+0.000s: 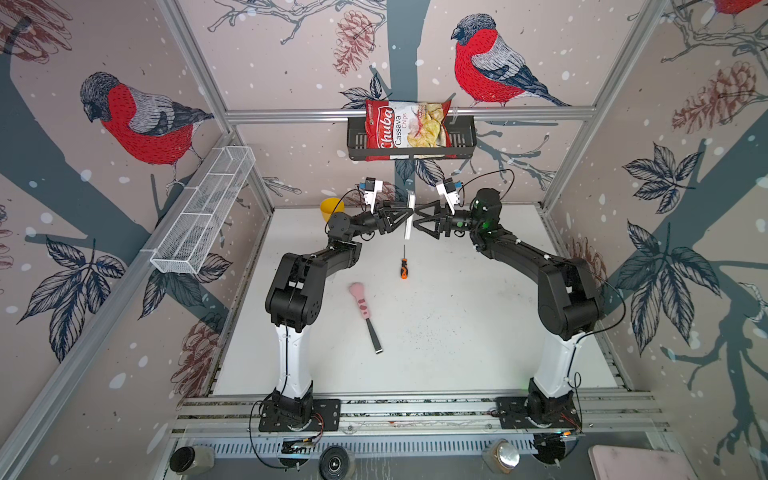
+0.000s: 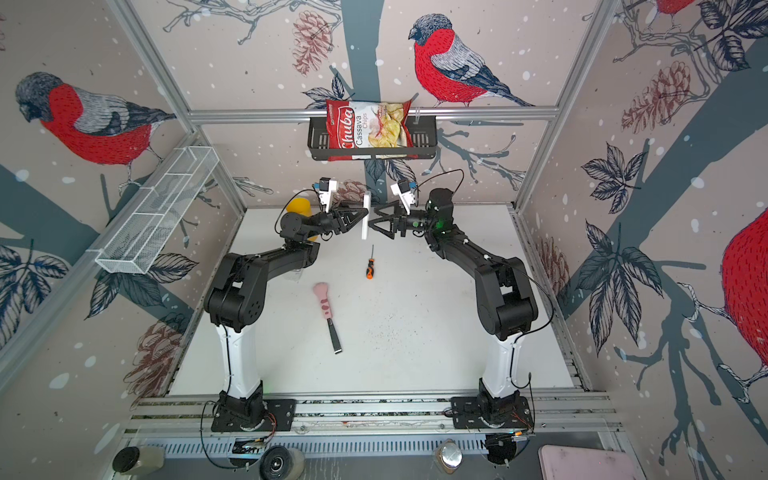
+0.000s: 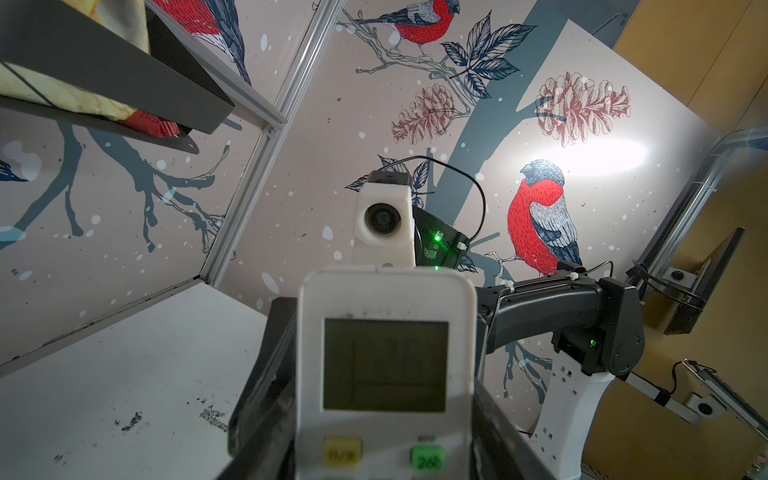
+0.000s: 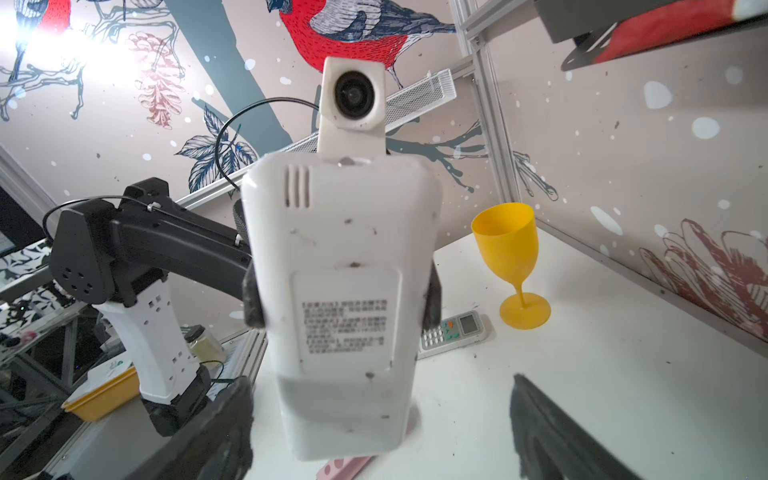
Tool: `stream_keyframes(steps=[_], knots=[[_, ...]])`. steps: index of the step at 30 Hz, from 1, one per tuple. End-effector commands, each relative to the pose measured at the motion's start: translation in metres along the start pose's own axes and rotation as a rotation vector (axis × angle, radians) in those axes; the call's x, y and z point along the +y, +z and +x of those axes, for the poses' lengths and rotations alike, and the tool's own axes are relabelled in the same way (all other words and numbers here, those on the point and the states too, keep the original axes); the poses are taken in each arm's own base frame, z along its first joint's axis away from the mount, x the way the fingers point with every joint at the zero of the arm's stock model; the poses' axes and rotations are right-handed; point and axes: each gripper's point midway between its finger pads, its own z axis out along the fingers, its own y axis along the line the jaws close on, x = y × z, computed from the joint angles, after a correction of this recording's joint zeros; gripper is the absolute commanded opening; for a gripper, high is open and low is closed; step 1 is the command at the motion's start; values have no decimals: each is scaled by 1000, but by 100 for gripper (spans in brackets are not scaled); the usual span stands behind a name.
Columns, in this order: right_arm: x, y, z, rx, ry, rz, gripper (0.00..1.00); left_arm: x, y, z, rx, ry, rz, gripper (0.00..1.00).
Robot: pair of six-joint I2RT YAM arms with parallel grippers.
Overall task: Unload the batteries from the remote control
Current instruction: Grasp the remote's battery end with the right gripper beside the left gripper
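Nearest on the worktop point(image 1: 478, 332) lies a pink-handled chisel point(image 1: 365, 309), and just beyond it an orange-and-black screwdriver point(image 1: 403, 268). Past that, above the far middle of the worktop, the left hand point(image 1: 402, 215) grips the white remote control point(image 4: 340, 249) by its long edges. It holds the remote upright in the air, with the screen toward the left arm. The right hand point(image 1: 419, 218) faces the remote's back, its jaws wide apart on either side of the lower end and touching nothing. The back cover point(image 4: 347, 320) is in place, so the batteries are hidden. Farther back a yellow goblet point(image 4: 505, 245) stands on the worktop, with a second remote point(image 4: 453, 330) lying just beside its foot. On the rear wall a black basket point(image 1: 461, 137) holds a chips bag point(image 1: 405, 124).
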Motion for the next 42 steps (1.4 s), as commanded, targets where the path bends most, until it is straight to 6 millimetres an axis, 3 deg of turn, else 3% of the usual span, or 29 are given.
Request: stream_keyframes(steps=[1,16,28,38,42], knots=[[7,4,3,19,-18,-36,94,-10,0,-7,-12,60,33,40],[15,15,4,41,-41,-89,92,-13,2,-5,-18,49,64,40],[18,18,-2,37,-47,-97,75,-14,4,-3,-14,49,69,40],[16,16,-4,34,-40,-90,51,-14,3,-3,-19,43,78,40],[12,14,-4,26,-30,-74,45,-12,2,-3,-22,36,77,40]])
